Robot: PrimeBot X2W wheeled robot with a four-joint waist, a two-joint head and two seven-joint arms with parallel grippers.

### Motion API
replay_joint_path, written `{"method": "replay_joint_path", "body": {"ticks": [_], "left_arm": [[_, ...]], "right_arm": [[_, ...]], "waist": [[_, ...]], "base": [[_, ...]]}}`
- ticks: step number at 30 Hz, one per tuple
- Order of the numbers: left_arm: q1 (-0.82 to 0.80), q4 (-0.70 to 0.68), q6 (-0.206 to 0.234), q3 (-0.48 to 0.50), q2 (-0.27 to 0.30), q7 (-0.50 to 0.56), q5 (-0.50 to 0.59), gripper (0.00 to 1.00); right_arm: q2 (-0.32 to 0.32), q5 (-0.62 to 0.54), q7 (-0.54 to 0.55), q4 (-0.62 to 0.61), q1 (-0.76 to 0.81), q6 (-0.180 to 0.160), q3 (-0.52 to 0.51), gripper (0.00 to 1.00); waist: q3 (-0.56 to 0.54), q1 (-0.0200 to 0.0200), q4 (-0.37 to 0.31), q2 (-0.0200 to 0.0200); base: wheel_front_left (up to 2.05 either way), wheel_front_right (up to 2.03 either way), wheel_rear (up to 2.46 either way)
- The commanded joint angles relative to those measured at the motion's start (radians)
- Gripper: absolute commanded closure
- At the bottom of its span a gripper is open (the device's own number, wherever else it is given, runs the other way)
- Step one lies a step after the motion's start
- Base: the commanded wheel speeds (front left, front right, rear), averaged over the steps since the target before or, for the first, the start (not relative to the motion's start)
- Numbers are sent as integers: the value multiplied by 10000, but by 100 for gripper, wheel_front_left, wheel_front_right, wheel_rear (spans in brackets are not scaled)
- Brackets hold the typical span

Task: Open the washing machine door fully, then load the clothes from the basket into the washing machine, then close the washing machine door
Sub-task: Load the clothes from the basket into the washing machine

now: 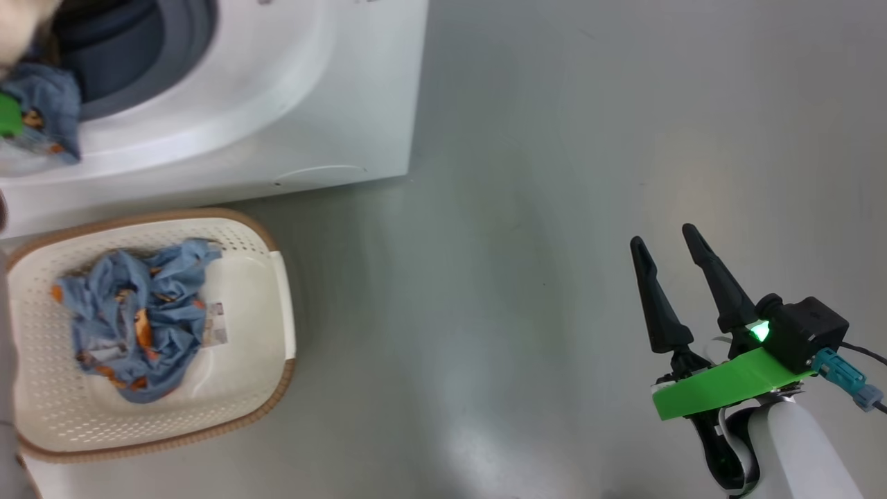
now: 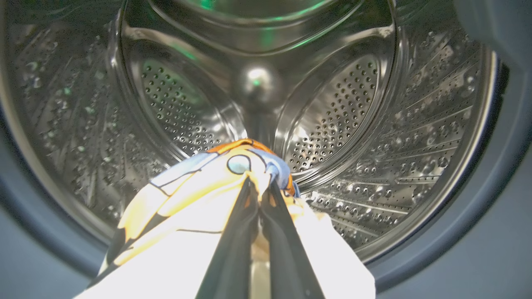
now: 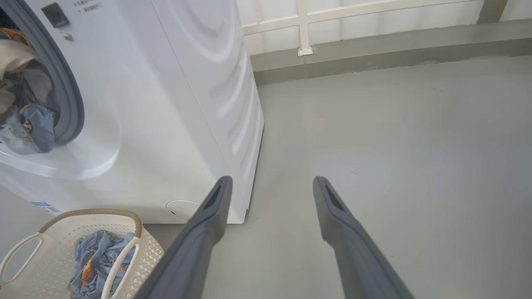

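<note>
Pointing straight into the steel drum point(image 2: 353, 104), the left gripper point(image 2: 259, 182) has its two dark fingers pressed together on a fold of the held garment point(image 2: 199, 195). The pinch is at the very fingertips, where an orange-and-blue printed edge bunches up. From there the cloth runs back along the fingers towards the wrist, so its long axis lies with the gripper's own. Most of it spreads to the left of the fingers as a cream panel with orange print, and a paler flap hangs to their right. The drum's back wall and hub are well ahead of the fingertips, and the grey seal point(image 2: 511, 166) rings the gripper on all sides.

In the head view, blue cloth from the same garment point(image 1: 48, 104) drapes down over the lower lip of the washing machine point(image 1: 332, 104) opening.

The right gripper point(image 1: 662, 237) is over bare floor point(image 1: 554, 173), its fingers spread wide with nothing between them. They point past the machine's front corner. The basket point(image 1: 249, 360) sits well off to that gripper's left, just in front of the machine. The rest of the clothes point(image 1: 138, 319) lie in it as a crumpled blue heap with no clear long axis.
</note>
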Motion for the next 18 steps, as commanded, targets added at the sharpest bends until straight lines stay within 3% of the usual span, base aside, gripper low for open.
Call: {"method": "replay_joint_path", "body": {"ticks": [1, 12, 13, 14, 18], "left_arm": [[-396, -265, -30, 100, 624, -80, 53, 100], [-1326, -1832, -31, 910, 772, -80, 764, 100], [-1274, -1701, -31, 975, 732, -80, 737, 69], [-1230, -1530, -31, 946, 751, -80, 831, 0], [-1111, -1216, -31, 964, 716, -80, 983, 0]], "right_arm": [[78, -121, -48, -272, -112, 16, 293, 0], [277, -109, -48, -323, -314, 16, 614, 0], [288, -105, -48, -309, -330, 16, 654, 0], [297, -102, -48, -300, -342, 16, 686, 0], [318, -97, -48, -289, -379, 16, 750, 0]], "waist": [[279, 0, -282, -1], [629, 0, -604, -1], [634, 0, -613, -1], [641, 0, -621, -1], [673, 0, -610, -1]], "base": [[0, 0, 0], [0, 0, 0], [0, 0, 0], [0, 0, 0], [0, 0, 0]]}}
